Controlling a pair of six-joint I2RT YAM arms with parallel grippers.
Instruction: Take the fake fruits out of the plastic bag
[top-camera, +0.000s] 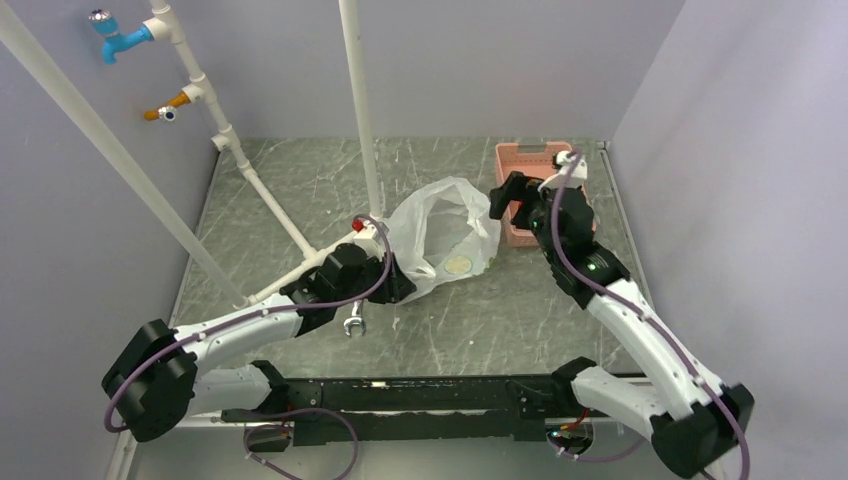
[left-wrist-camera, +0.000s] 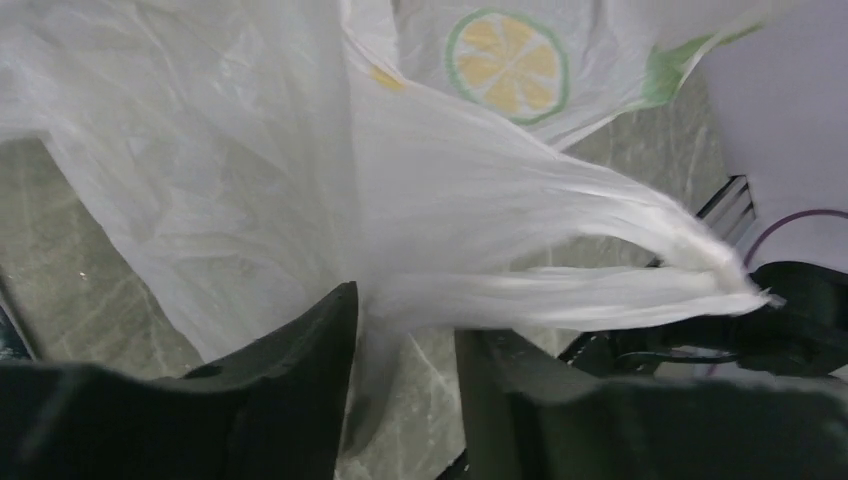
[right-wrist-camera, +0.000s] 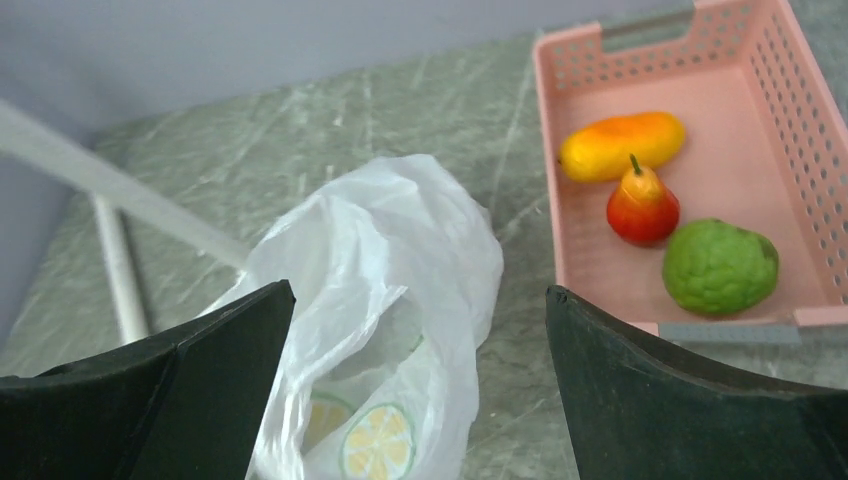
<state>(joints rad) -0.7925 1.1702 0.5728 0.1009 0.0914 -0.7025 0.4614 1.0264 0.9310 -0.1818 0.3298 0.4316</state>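
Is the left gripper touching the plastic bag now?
Touching. The left wrist view shows the plastic bag bunched against a finger of the left gripper.

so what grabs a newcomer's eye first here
The three glossy fake fruits, an orange-yellow mango, a red pear and a bumpy green one, lie in the pink slotted plastic basket at the table's far right. Mid-table, the crinkly translucent white plastic bag stands open, its edge against a finger of the left gripper; the right gripper hovers open beside it.
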